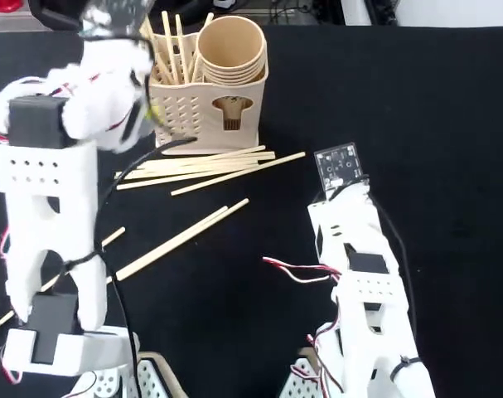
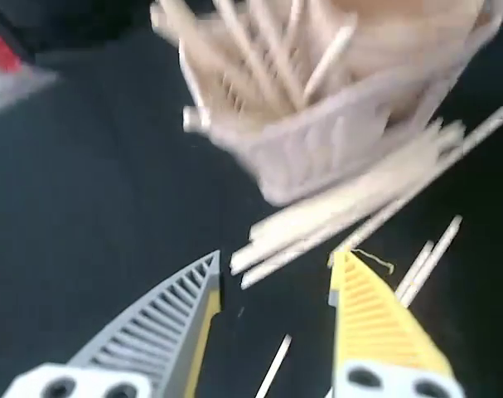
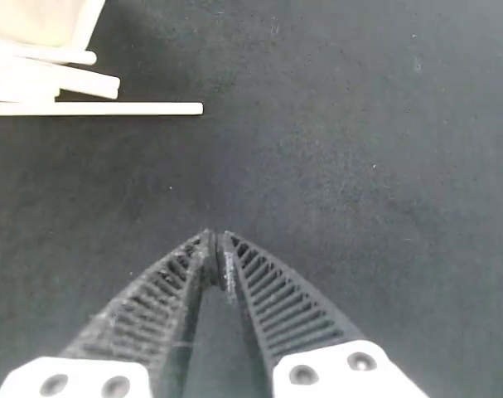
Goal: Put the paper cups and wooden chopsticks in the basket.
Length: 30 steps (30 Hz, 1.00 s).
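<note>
The cream basket (image 1: 203, 106) stands at the back of the black table and holds a stack of paper cups (image 1: 232, 48) and several upright chopsticks (image 1: 170, 51). More wooden chopsticks (image 1: 203, 168) lie loose in front of it, and two others (image 1: 181, 236) rest nearer the front. My left gripper (image 2: 272, 269) hovers open just left of the basket (image 2: 334, 116), with nothing between its grey and yellow fingers. My right gripper (image 3: 214, 243) is shut and empty low over the cloth to the right of the loose chopsticks (image 3: 94, 108).
One chopstick (image 1: 52, 282) runs partly under the left arm toward the table's front left. A red object (image 1: 7, 5) sits at the back left corner. Black cloth stretches bare to the right of the right arm (image 1: 359, 274).
</note>
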{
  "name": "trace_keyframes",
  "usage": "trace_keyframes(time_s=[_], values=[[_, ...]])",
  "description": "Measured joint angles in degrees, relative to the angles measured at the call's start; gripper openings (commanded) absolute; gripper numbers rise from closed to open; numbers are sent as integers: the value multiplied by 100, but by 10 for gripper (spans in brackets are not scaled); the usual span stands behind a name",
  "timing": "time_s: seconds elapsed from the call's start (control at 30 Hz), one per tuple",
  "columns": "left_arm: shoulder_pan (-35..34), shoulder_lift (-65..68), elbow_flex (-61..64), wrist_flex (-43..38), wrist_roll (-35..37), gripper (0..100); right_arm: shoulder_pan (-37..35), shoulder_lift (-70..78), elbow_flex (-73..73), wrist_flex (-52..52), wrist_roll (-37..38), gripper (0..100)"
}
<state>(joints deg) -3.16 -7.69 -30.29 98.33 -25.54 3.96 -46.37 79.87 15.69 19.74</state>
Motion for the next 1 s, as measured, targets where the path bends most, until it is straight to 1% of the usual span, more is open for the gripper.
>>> trace_keyframes(time_s=[0.1,0.23,0.27,0.33,0.47,0.6,0.67,0.9,1.0], values=[[-325,0,791,149,-862,213,0,0,0,0,0,13],[-396,0,2374,123,-1767,206,0,0,0,0,0,13],[-457,0,2752,-26,-1952,204,0,0,0,0,0,13],[-651,0,3525,-545,-2224,212,0,0,0,0,0,13],[-1073,0,5002,-2127,-2523,220,0,0,0,0,0,13],[-1125,0,6189,-3358,-2637,220,0,0,0,0,0,13],[-1125,0,6523,-3701,-2760,216,0,0,0,0,0,13],[-1160,0,6690,-3824,-3604,213,0,0,0,0,0,13],[-1257,0,6769,-3921,-3886,181,0,0,0,0,0,13]])
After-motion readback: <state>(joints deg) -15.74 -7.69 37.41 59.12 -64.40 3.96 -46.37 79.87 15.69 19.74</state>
